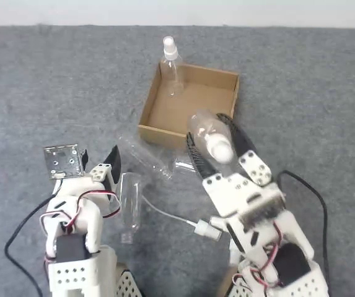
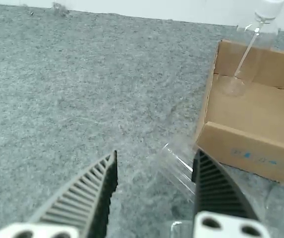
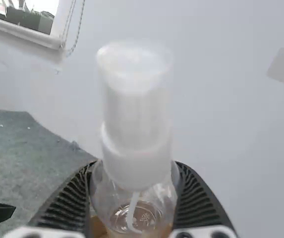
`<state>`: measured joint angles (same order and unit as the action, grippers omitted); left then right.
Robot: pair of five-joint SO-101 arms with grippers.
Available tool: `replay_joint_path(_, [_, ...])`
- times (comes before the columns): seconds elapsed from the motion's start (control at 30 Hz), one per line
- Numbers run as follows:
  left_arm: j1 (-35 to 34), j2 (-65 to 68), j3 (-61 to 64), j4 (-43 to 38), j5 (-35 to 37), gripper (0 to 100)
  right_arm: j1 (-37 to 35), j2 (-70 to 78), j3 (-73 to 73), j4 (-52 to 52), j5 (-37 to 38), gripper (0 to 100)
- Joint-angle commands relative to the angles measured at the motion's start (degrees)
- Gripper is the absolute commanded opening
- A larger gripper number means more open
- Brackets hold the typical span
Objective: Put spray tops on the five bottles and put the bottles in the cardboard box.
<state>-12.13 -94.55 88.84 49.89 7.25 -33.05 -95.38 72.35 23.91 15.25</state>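
The right gripper [image 1: 205,127] is closed around a capped bottle [image 1: 209,135], held over the near wall of the cardboard box [image 1: 158,133]. The clear plastic is judged light, thin and slippery. It is best gripped by the body, not by the spray top [image 3: 134,99]. The left gripper [image 2: 156,157] is partly open over grey carpet [image 1: 53,80], and a white wall [image 3: 231,124] is seen behind.

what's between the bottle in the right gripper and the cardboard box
Nothing visible. The right gripper holds the capped bottle at the near wall of the cardboard box, and the box floor beyond it is bare. The only thing inside is one standing bottle in the far left corner, away from that spot.
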Motion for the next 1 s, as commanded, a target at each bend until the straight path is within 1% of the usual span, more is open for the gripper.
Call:
replay_joint_path(0.0, [-0.5, -0.5, -0.4, -2.2, -0.3, 23, 0.5, 11.3, -9.2, -1.5, 0.9, 0.7])
replay_joint_path(0.37, [-0.5, -0.5, -0.4, -2.2, -0.3, 23, 0.6, 36.1, -18.6, -8.7, 0.5, 0.7])
replay_joint_path(0.77, [-0.5, -0.5, -0.4, -2.2, -0.2, 23, 0.6, 58.8, -29.0, -15.4, 0.4, 0.7])
replay_joint_path(0.97, [-0.5, -0.5, -0.4, -2.2, -0.2, 23, 0.9, 68.8, -36.4, -15.4, -5.1, 0.7])
